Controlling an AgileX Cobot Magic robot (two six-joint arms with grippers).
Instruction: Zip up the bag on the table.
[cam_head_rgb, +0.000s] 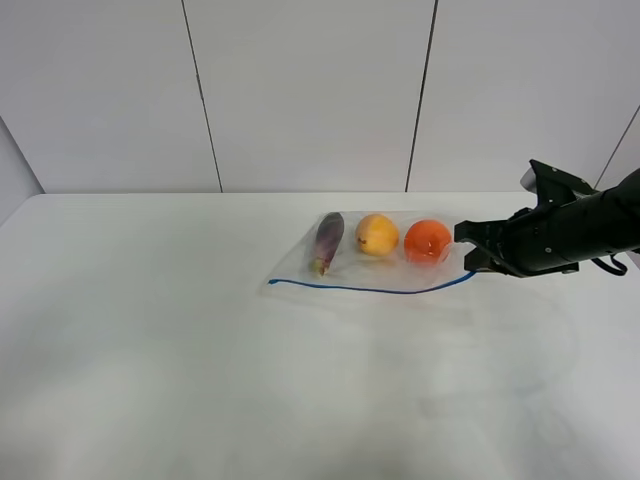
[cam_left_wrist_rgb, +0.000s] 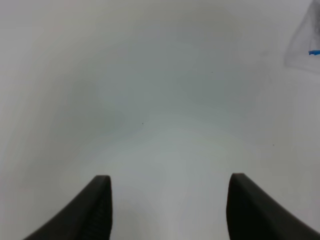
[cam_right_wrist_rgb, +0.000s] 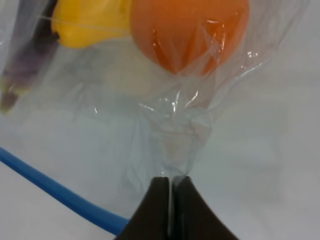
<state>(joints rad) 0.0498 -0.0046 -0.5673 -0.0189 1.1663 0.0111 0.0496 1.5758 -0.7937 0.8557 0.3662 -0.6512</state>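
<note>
— Clear plastic, that is the bag (cam_head_rgb: 372, 262); it lies on the white table (cam_head_rgb: 200, 350) right of the middle and toward the far edge, with its blue zipper strip (cam_head_rgb: 370, 289) along the long edge nearer the camera.

— What shows through it?

— A purple eggplant (cam_head_rgb: 328, 242) at the left end, a yellow pear (cam_head_rgb: 377, 234) in the middle and an orange (cam_head_rgb: 428, 240) at the right end, side by side in a row.

— And the right pincer (cam_head_rgb: 470, 259)?

— It reaches in from the right side of the table to the bag's right end, beside the orange. In the right wrist view its two dark fingertips (cam_right_wrist_rgb: 159, 210) are pressed together with a gathered fold of the clear film caught between them; the plastic bunches and creases up from there toward the orange (cam_right_wrist_rgb: 190, 30). The blue strip (cam_right_wrist_rgb: 55, 192) runs just beside the fingertips; whether they also touch it, I cannot tell.

— The left pincer (cam_left_wrist_rgb: 167, 205)?

— Out of sight in the high view. In its own wrist view the two dark fingers (cam_left_wrist_rgb: 97, 210) stand wide apart over bare table (cam_left_wrist_rgb: 150, 100), holding nothing. Only a corner of the bag (cam_left_wrist_rgb: 305, 45), with a speck of blue, shows at the frame's edge, well apart from it.
</note>
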